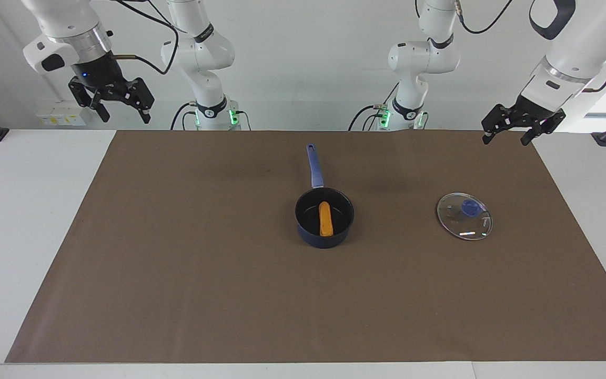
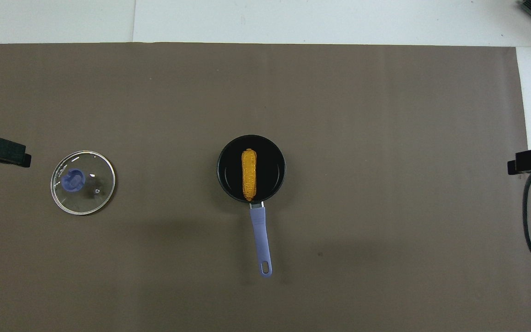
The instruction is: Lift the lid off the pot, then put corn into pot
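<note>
Corn (image 1: 325, 219) lies inside pot (image 1: 324, 232), lengthwise along the handle line, resting on the black bottom. Pot sits mid-surface on the brown mat (image 1: 177, 263), handle pointing toward the robots. Lid (image 1: 464, 216) lies flat on the mat, knob up, well apart from pot, toward the left arm's end, roughly level w/ pot. Prob. parked there so the pot mouth stays open for the corn drop and lid is out of the way.

Left claw (image 1: 508, 134) hangs in the air over the mat edge at the left arm's end, on the lid's side, fingers spread wide, holding nothing. Right claw (image 1: 124, 108) up high over the white surface (image 1: 19, 221) at the right arm's end, also wide, empty. Both arms look parked, clear of the work area.

Judgement: both steps look done, lid off and corn in. Nothing left to grasp. Only risk I'd flag: corn end leans near the pot wall at the handle side, but it looks settled, no tip-out likely. Lid flat, won't roll.
</note>
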You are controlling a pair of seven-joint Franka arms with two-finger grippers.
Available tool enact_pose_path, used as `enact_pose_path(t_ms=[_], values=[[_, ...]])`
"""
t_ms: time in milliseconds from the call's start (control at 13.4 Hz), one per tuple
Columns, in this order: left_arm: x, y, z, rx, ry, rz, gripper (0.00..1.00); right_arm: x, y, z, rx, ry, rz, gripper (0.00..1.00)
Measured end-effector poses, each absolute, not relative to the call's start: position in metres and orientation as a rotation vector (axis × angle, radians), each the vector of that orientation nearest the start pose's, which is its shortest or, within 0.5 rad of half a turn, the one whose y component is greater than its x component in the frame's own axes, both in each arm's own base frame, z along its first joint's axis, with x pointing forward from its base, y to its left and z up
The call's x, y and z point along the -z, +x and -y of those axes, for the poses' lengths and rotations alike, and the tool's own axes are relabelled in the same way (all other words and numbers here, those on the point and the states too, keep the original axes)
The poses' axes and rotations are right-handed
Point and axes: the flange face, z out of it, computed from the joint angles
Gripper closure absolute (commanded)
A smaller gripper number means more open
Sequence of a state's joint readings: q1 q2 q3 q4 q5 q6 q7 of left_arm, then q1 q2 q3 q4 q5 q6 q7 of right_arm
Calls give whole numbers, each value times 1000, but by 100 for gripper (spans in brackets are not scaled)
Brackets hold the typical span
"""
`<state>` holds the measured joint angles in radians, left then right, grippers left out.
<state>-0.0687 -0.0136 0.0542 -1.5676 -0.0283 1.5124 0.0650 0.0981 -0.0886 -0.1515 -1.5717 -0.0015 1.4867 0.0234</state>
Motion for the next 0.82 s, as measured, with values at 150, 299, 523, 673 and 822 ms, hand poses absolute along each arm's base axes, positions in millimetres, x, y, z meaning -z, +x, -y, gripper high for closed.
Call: enact_pose_path(t_ms=[150, 299, 523, 673, 822], values=[[-628, 544, 11, -65, -3168, -128, 0, -664, 517, 32, 5, -3133, -119, 0], [-628, 544, 11, -65, -3168, -128, 0, -664, 516, 33, 4, -3137, -119, 0], [-628, 544, 11, -65, -3168, -128, 0, -663, 516, 33, 2, -3139, -119, 0], [-628, 544, 11, -65, -3168, -128, 0, -663, 516, 33, 1, -3139, -119, 0], [-628, 544, 11, -65, -3168, -128, 0, -664, 515, 33, 3, -3139, -119, 0]])
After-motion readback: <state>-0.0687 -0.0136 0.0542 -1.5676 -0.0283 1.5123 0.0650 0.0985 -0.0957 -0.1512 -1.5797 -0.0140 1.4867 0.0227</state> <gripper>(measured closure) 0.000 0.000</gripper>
